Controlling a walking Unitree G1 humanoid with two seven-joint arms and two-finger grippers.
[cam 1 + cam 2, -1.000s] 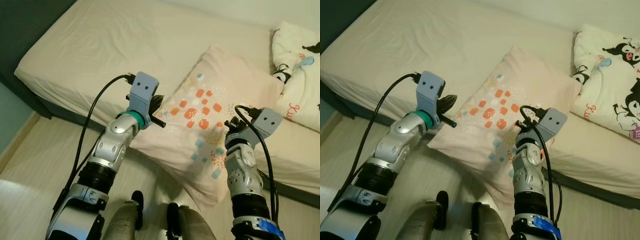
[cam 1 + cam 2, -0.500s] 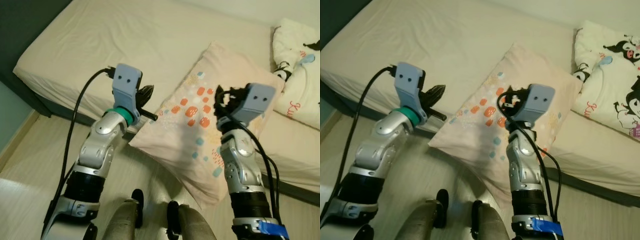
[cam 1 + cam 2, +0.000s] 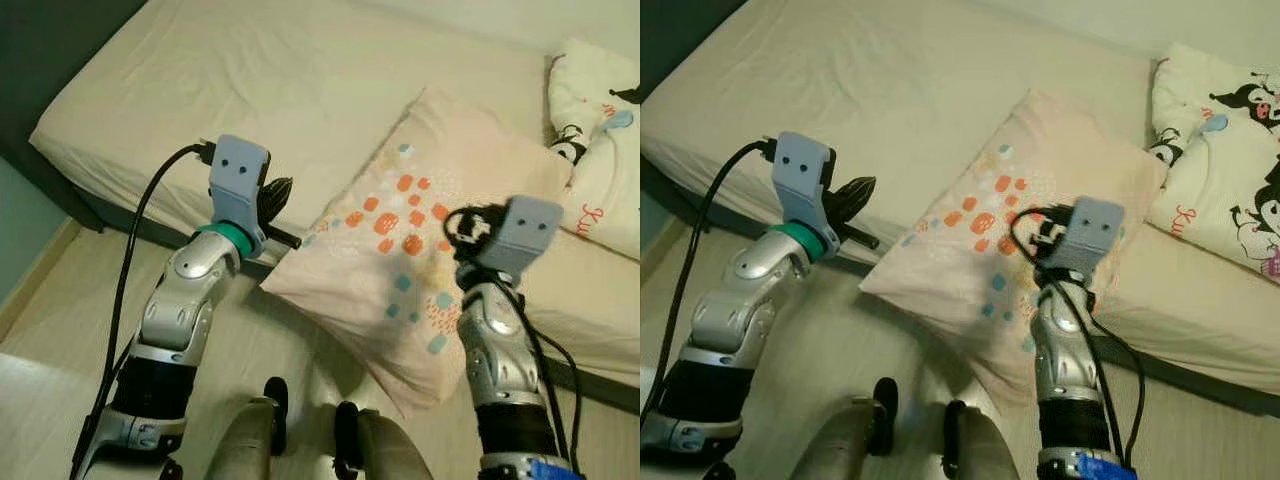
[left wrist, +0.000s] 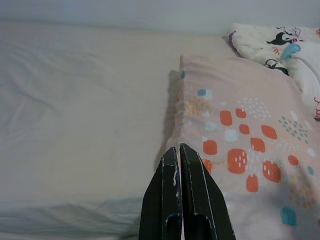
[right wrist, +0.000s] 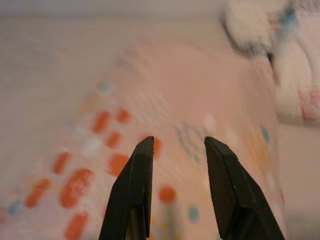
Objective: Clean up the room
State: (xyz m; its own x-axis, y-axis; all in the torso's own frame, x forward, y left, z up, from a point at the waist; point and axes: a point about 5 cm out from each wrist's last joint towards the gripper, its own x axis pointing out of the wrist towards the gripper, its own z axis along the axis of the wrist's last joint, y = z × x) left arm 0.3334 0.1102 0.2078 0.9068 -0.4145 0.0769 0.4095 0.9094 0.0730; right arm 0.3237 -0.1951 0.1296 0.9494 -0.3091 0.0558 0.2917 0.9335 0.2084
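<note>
Nearest, the robot's own legs stand on the pale wooden floor at the bedside. Above them both silver arms reach toward the bed. The left gripper hovers just off the pillow's near left edge, its two black fingers pressed together with nothing between them, as the left wrist view makes plain; from the head views those fingers show merely as a dark tuft behind the grey camera block. The right gripper is poised over the pillow, its fingers spread apart and holding nothing; the right wrist view is blurred, yet shows the gap and orange spots beneath, whereas in the head views the arm's camera block hides the fingertips. The pillow lies aslant on the cream sheet, its lower corner hanging over the mattress edge toward the floor; it is pale pink with orange, teal and white blotches and dotted patches. Farther right, a white quilt with black cartoon figures lies bunched beside the pillow's far corner.
</note>
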